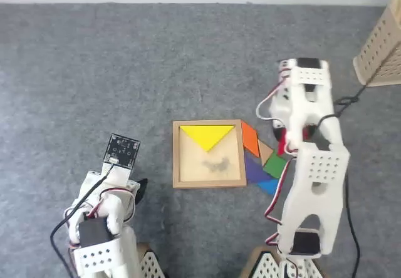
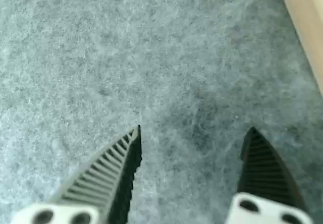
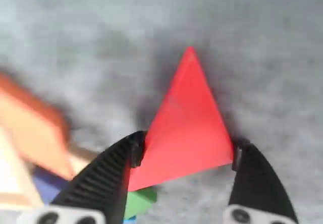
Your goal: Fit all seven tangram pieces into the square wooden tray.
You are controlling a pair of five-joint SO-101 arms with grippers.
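Observation:
The square wooden tray (image 1: 176,156) lies mid-table with a yellow triangle (image 1: 205,135) in its far half. Just right of it cluster an orange piece (image 1: 250,138), a tan triangle (image 1: 265,149), a green piece (image 1: 274,164), a purple piece (image 1: 255,170) and a blue piece (image 1: 269,185). My right gripper (image 3: 187,143) is open around a red triangle (image 3: 189,118), tips at its two lower corners, beside that cluster; the red triangle (image 1: 282,143) peeks from under the arm. My left gripper (image 2: 194,129) is open over bare carpet, left of the tray edge (image 2: 303,22).
Grey carpet covers the whole table. A perforated beige box (image 1: 382,40) stands at the far right corner. The right arm's cables (image 1: 266,106) loop near the loose pieces. The left arm (image 1: 106,221) sits at the near left.

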